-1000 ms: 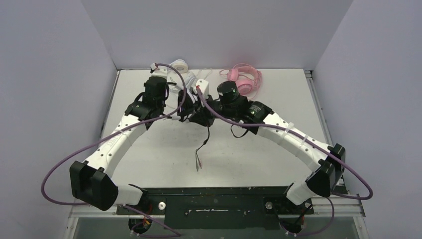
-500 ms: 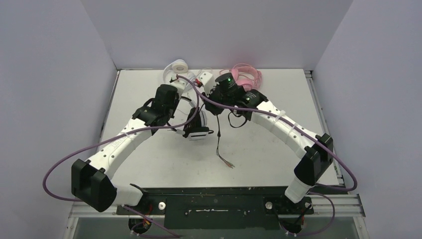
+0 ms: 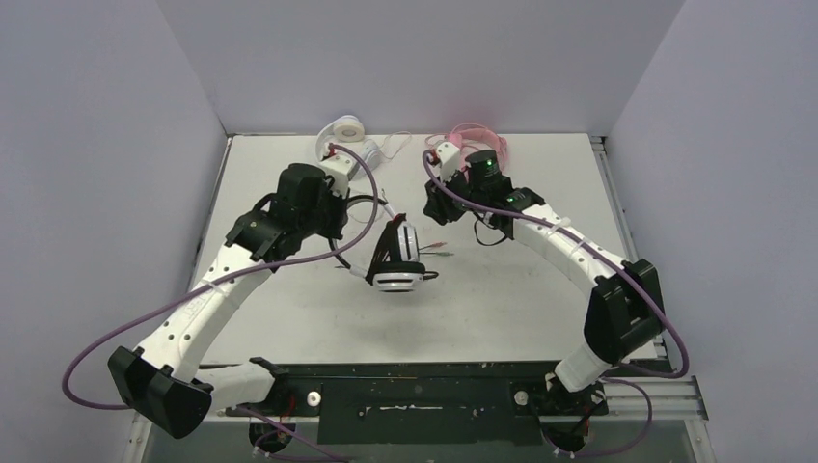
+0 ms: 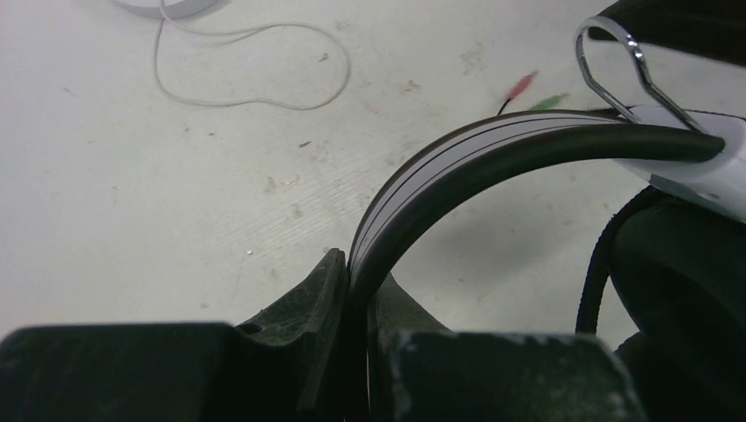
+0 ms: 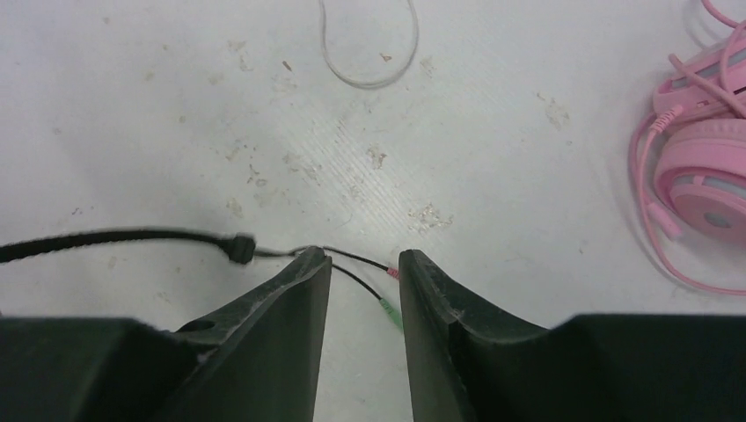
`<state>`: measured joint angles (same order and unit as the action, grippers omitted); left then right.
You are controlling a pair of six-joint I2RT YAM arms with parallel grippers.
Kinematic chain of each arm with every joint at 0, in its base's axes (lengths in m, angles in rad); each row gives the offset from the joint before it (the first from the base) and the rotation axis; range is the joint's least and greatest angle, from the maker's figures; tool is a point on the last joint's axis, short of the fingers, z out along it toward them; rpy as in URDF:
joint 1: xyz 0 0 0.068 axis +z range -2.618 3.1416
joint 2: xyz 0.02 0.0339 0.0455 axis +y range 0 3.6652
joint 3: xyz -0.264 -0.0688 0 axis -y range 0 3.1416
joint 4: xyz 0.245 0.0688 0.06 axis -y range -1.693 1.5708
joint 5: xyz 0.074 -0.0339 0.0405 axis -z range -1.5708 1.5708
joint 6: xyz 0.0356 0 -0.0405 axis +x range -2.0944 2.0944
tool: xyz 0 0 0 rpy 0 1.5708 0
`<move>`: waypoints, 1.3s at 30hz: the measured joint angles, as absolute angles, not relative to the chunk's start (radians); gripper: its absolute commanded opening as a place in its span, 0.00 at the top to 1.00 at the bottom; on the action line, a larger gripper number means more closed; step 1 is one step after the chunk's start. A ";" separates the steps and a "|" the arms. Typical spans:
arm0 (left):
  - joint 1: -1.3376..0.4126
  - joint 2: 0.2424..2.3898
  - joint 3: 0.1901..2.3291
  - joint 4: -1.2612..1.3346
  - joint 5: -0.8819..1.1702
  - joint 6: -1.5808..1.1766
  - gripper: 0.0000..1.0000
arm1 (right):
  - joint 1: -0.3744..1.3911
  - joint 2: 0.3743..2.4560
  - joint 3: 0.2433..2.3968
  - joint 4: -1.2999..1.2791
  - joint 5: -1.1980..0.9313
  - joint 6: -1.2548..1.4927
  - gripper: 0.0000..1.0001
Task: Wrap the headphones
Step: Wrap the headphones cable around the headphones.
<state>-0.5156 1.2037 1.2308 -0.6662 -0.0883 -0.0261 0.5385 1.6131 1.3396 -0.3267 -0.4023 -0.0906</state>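
Observation:
My left gripper is shut on the headband of the black-and-white headset and holds it mid-table, ear cups hanging to the right. Its thin black cable runs over the table and ends in a red plug and a green plug. My right gripper is part open well above the table, behind those plugs; it also shows in the top view. The white headset lies at the back. The pink headset lies at the back right.
The white headset's thin cable loops over the table behind the held headset. The pink cable curls round the pink headset. Grey walls close in the table on three sides.
The left arm has carried the headset nearer and to the right. The right gripper has moved back and right; the cable end that hung below it now lies on the table.

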 measured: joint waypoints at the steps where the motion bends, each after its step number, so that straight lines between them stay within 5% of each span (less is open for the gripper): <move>1: -0.516 1.203 1.258 -0.684 -0.062 -0.052 1.00 | 0.524 1.589 1.288 -0.283 -0.437 -0.082 0.58; 4: -0.516 1.203 1.330 -0.713 -0.019 -0.120 1.00 | 0.510 1.523 1.172 -0.147 -0.522 -0.049 0.48; 14: -0.516 1.192 1.548 -0.749 0.057 -0.268 1.00 | 0.447 1.382 0.929 0.258 -0.604 0.093 0.37; 22: -0.516 1.194 1.613 -0.785 0.061 -0.311 1.00 | 0.427 1.248 0.783 0.320 -0.558 0.113 0.00; 39: -0.516 1.257 1.723 -0.789 0.083 -0.368 1.00 | 0.443 1.212 0.726 0.409 -0.651 0.094 0.01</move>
<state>-0.5163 1.2568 1.7229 -0.7895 0.0834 -0.3683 0.4427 1.2118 0.7258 0.4091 -0.6510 0.0937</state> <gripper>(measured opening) 0.066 0.999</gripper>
